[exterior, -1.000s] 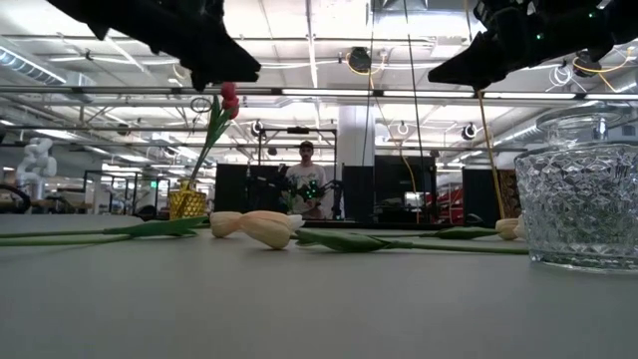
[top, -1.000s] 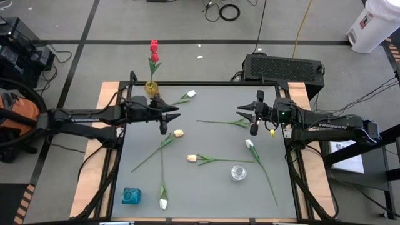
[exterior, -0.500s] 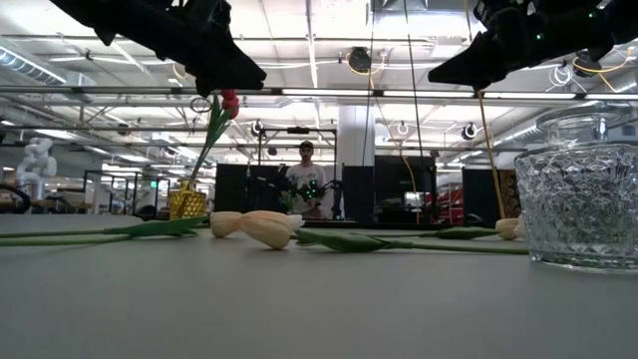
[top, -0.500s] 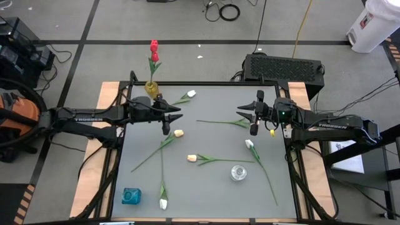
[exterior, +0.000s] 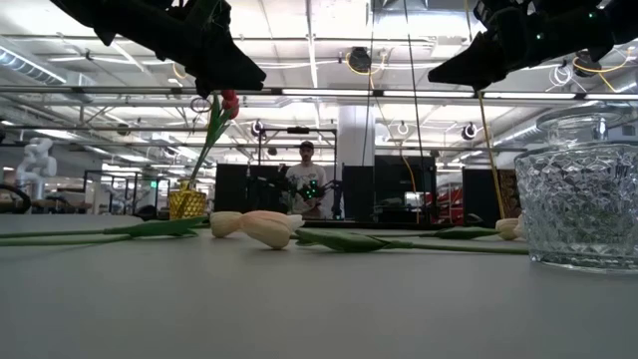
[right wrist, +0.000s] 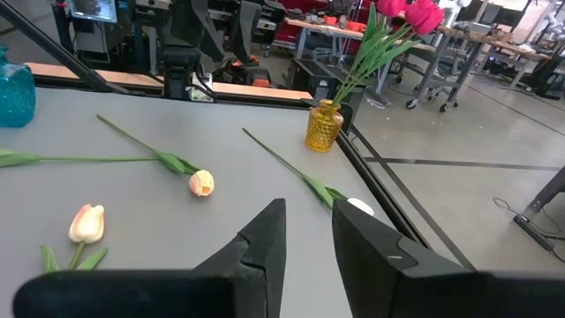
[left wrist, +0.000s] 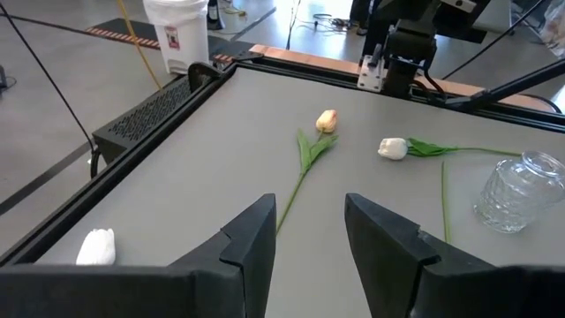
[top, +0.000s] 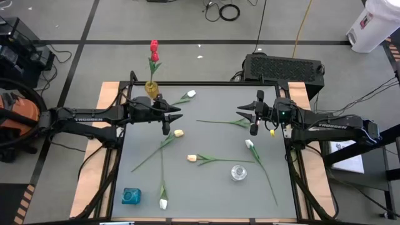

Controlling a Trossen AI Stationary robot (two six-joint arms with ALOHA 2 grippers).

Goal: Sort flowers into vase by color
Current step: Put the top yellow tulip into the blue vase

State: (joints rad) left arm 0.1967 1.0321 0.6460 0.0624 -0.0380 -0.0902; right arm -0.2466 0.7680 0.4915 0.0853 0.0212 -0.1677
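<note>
Several tulips lie flat on the grey table: a white one [top: 190,94], cream ones [top: 179,133] [top: 192,158], white ones [top: 249,144] [top: 163,203], and one whose stem [top: 215,122] runs toward the right arm. Red tulips [top: 154,47] stand in a yellow vase [top: 151,87] at the far left corner. A clear glass vase [top: 237,172] and a blue vase [top: 130,196] stand nearer. My left gripper [top: 177,113] [left wrist: 309,234] hovers open above the table's left half. My right gripper [top: 240,116] [right wrist: 309,234] hovers open on the right, above that stem's end.
In the low view both arms hang above the table; the glass vase [exterior: 583,194] stands close on the right and the yellow vase [exterior: 186,202] farther back. A person [exterior: 306,179] stands in the room beyond. A black box [top: 284,65] sits behind the far edge.
My left gripper has edged a little toward the table's right, staying open and above the table. The flowers and vases lie as before.
</note>
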